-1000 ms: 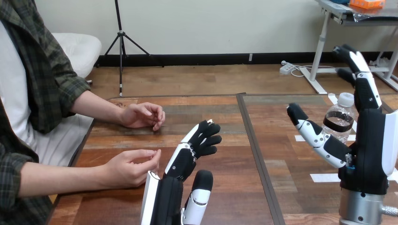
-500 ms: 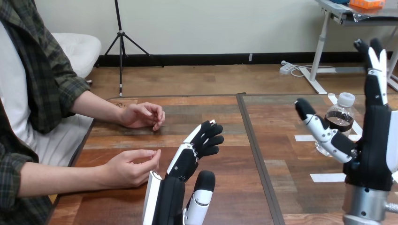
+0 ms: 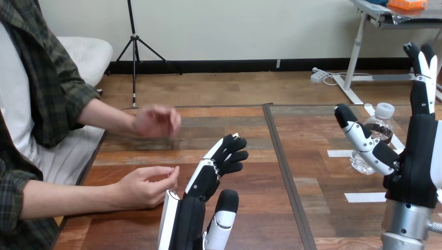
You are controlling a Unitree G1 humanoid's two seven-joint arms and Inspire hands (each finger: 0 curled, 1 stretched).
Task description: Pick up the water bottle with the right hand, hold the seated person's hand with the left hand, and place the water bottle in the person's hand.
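Note:
A clear water bottle (image 3: 376, 136) with a white cap stands upright on the table at the right. My right hand (image 3: 417, 151) is raised just in front of it, open, fingers pointing up and thumb reaching toward the bottle without closing on it. My left hand (image 3: 208, 177) is open low in the middle, fingers stretched forward. The person's near hand (image 3: 143, 186) rests loosely curled on the table just left of my left hand, apart from it. The person's far hand (image 3: 155, 122) is lifted slightly above the table farther back.
Strips of white tape (image 3: 365, 197) lie on the table (image 3: 250, 146) near the bottle. A dark seam (image 3: 281, 156) runs down the tabletop between my two hands.
My right hand has drifted right and a little back, nearer the bottle. The person's far hand has lifted and is moving. My left hand has barely moved.

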